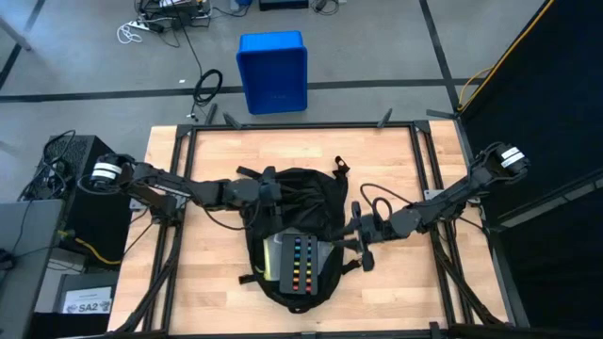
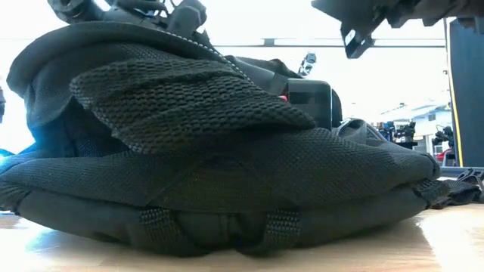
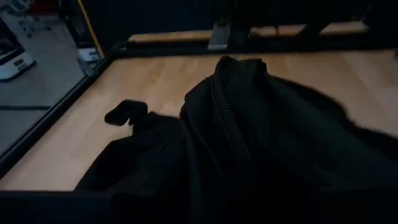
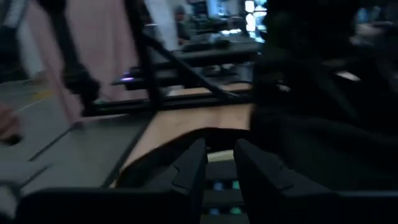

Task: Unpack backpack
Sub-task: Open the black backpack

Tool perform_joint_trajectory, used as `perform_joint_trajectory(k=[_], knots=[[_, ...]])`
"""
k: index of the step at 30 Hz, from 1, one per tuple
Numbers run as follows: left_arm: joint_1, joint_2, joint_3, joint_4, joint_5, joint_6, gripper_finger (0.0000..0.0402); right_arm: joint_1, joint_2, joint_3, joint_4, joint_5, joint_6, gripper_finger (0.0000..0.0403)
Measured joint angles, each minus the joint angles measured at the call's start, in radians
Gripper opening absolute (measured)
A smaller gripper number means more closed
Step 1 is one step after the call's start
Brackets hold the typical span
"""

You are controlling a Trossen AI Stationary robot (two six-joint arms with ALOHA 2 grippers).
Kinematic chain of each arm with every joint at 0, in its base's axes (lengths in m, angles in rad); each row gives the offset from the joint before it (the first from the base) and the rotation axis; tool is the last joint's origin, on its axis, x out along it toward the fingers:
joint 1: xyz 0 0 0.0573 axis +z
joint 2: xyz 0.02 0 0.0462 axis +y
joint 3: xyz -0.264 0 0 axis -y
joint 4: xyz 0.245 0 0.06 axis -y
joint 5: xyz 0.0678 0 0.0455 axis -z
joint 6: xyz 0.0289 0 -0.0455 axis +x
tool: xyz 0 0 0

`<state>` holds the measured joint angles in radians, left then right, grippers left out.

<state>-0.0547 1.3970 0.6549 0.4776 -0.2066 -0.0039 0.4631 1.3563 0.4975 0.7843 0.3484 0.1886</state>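
Observation:
The black backpack [image 1: 301, 202] lies flat in the middle of the table, its main compartment unzipped. In the opening sit a dark flat case with rows of coloured squares [image 1: 301, 264] and a pale flat item [image 1: 273, 254]. My left gripper [image 1: 270, 188] is at the backpack's far left rim, shut on its fabric; in the low view it is at the raised flap [image 2: 178, 15]. My right gripper [image 4: 221, 165] hovers over the backpack's right side [image 1: 350, 234], its fingers a little apart and pointing level toward the opening, with nothing between them. My left gripper has the backpack by the fabric of its opening near the zip [image 3: 233, 124], coming level from the table's left. Fabric covers the fingers, so the kind of hold does not show. The flap [image 2: 113, 38] stands raised there while the body rests on the table.
A blue plastic bin [image 1: 273, 71] stands on the floor beyond the table's far edge. Black frame rails [image 1: 301, 125] run along the table's far, left and right sides. A strap end [image 3: 124, 112] lies on the wood left of the backpack. There is bare wood on both sides of it.

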Motion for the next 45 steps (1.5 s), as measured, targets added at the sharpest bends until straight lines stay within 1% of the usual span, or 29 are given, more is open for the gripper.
perform_joint_trajectory(k=[5, 7, 14, 16, 21, 24, 26, 30, 34, 36, 42, 45], knots=[[0.031, -0.046, -0.074, 0.138, 0.076, -0.028, 0.0172, -0.025, 0.0, -0.003, 0.007, -0.002, 0.015, 0.007], [0.042, -0.062, -0.098, 0.164, 0.089, -0.049, 0.0172, -0.033, 0.0, -0.003, 0.011, -0.001, 0.012, 0.0072], [0.062, -0.076, -0.149, 0.221, 0.089, -0.075, 0.0172, -0.058, 0.0, -0.003, 0.027, -0.001, 0.019, 0.0075], [0.062, -0.076, -0.152, 0.229, 0.088, -0.079, 0.0172, -0.059, 0.012, 0.001, 0.051, -0.001, 0.018, 0.0074], [0.062, -0.076, -0.151, 0.243, 0.093, -0.08, 0.0172, -0.064, 0.036, 0.035, 0.039, -0.001, -0.018, 0.0073], [0.077, -0.076, -0.151, 0.257, 0.125, -0.079, 0.0172, -0.077, 0.076, 0.069, 0.036, -0.002, -0.042, 0.0076], [0.091, -0.076, -0.151, 0.27, 0.149, -0.083, 0.0172, -0.085, 0.125, 0.107, 0.037, -0.003, -0.052, 0.0077], [0.104, -0.076, -0.151, 0.289, 0.169, -0.11, 0.0172, -0.111, 0.236, 0.191, 0.029, -0.059, -0.07, 0.008], [0.104, -0.076, -0.151, 0.289, 0.176, -0.113, 0.0172, -0.165, 0.302, 0.26, 0.027, -0.064, -0.061, 0.0082], [0.104, -0.076, -0.151, 0.29, 0.176, -0.113, 0.0172, -0.205, 0.312, 0.276, 0.014, -0.063, -0.037, 0.0082], [0.104, -0.083, -0.151, 0.297, 0.176, -0.109, 0.0172, -0.354, 0.312, 0.281, -0.119, -0.065, 0.094, 0.0076], [0.103, -0.097, -0.151, 0.298, 0.179, -0.108, 0.0172, -0.407, 0.312, 0.282, -0.194, -0.065, 0.144, 0.0073]])
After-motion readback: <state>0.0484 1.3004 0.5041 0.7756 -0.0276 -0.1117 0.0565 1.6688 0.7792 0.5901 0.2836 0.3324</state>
